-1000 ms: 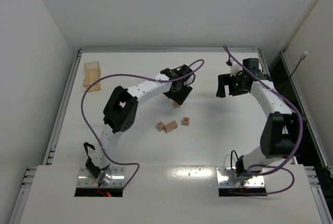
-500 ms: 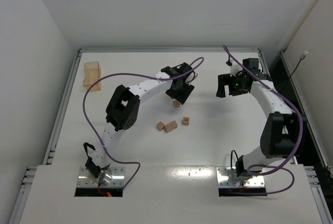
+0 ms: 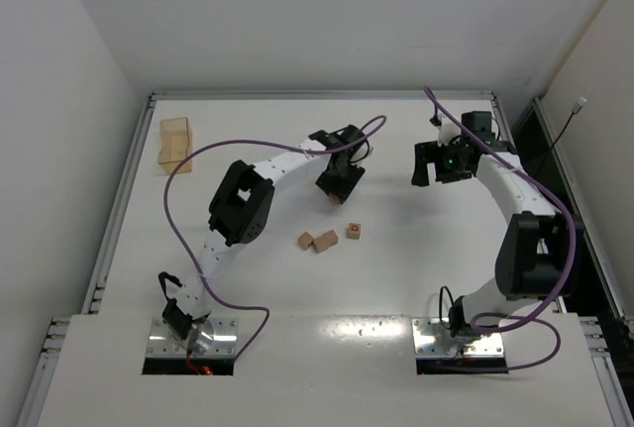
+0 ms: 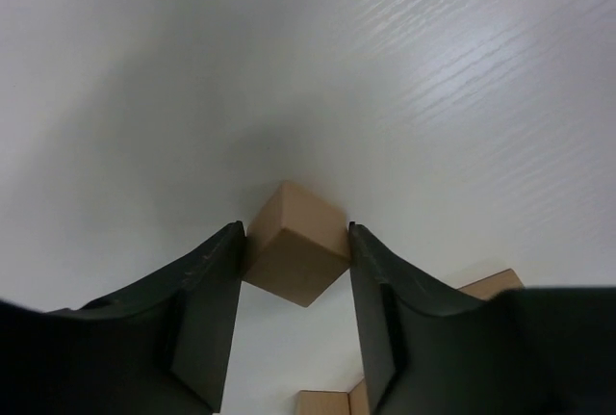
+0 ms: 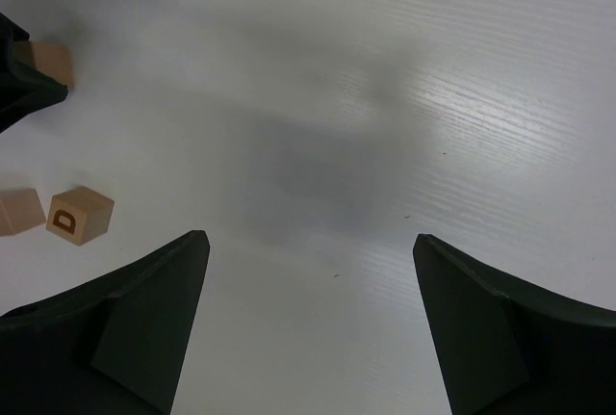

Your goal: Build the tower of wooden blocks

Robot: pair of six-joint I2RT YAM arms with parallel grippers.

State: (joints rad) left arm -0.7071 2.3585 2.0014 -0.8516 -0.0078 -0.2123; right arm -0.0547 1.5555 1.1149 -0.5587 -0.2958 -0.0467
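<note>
Seen from above, the left gripper (image 3: 337, 187) partly hides its own wooden cube (image 4: 294, 253). The wrist view shows both fingers (image 4: 207, 309) pressed against the cube's opposite corners, jaws narrow around it. On the wrist side of this gripper, four loose cubes (image 3: 327, 240) lie unstacked, two of them cut off in the wrist view. Well to the right, the right gripper (image 5: 308, 239) gapes wide and holds nothing.

Small wooden cube (image 5: 79, 215), beside a plain cube (image 5: 21, 211): a single capital letter D, dark brown, on one face.
</note>
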